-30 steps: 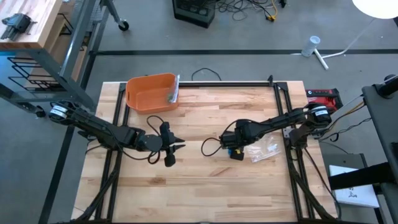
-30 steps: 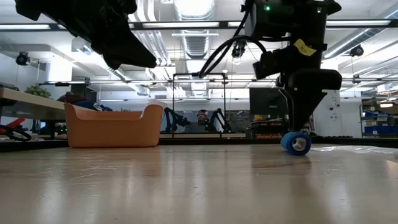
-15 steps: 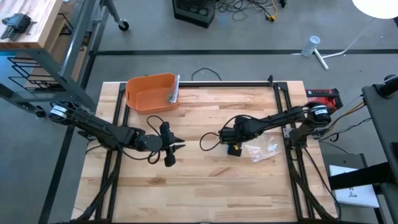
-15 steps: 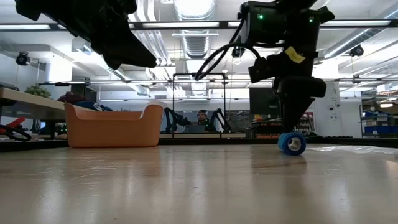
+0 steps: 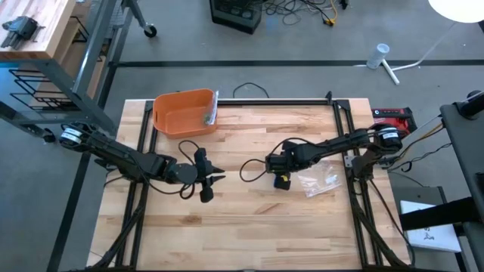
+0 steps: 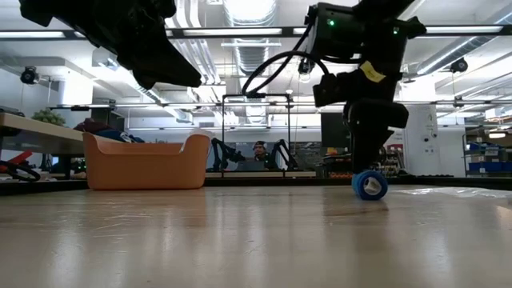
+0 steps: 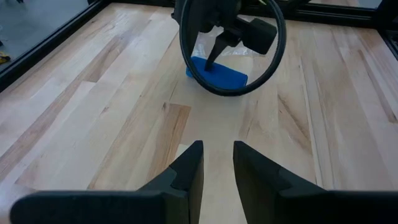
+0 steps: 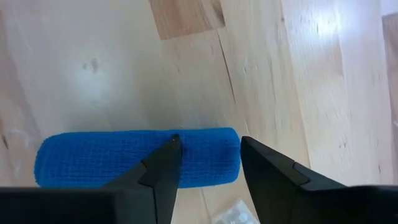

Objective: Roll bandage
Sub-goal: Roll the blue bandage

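The bandage is a blue roll [image 8: 124, 158] lying on its side on the wooden table, seen in the low view as a small blue roll [image 6: 368, 186]. My right gripper [image 8: 208, 146] stands over it near the table's middle [image 5: 278, 175], pointing steeply down, fingers open. One finger is on the roll; the other stands just past the roll's end. My left gripper [image 5: 214, 178] hovers left of centre above the table, with a narrow gap between its fingers [image 7: 217, 158] and nothing in it. It faces the roll [image 7: 217, 73]. My right gripper touches the bandage roll with one fingertip [image 8: 169, 149], set on the roll's upper side [image 8: 149, 146] not far from one end. The fingers come from above, slanting down, and stand in a line along the roll. The roll lies flat on the table.
An orange bin [image 5: 184, 113] stands at the far left of the table, also in the low view [image 6: 144, 164]. A clear plastic wrapper [image 5: 321, 181] lies just right of the roll. A black cable loop [image 7: 230, 43] hangs off my right arm.
My right gripper has gone a little toward the table's left edge and tipped more steeply down. The blue roll has gone along the table the same way under it. The left arm has kept still.
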